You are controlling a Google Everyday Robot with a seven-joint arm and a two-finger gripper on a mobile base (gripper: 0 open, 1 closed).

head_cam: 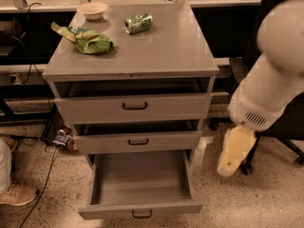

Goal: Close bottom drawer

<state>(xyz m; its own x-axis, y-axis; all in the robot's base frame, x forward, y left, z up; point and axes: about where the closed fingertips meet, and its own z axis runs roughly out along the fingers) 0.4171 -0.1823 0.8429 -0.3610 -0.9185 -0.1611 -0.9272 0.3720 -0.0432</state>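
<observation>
The bottom drawer (pixel 140 208) of the grey cabinet is pulled far out and looks empty inside. Its small black loop handle (pixel 142 214) is at the lower edge of the view. The middle drawer (pixel 137 141) and the top drawer (pixel 134 107) each stand a little way out. My white arm (pixel 273 75) reaches down on the right of the cabinet. The cream gripper (pixel 232 152) hangs beside the cabinet's right side, level with the middle and bottom drawers and apart from them.
On the cabinet top (pixel 166 51) lie a green chip bag (pixel 88 39), a green can (pixel 138 23) and a small bowl (pixel 92 10). A black office chair (pixel 280 141) stands at the right. A person's shoe (pixel 16 194) and cables (pixel 47 165) are on the floor at the left.
</observation>
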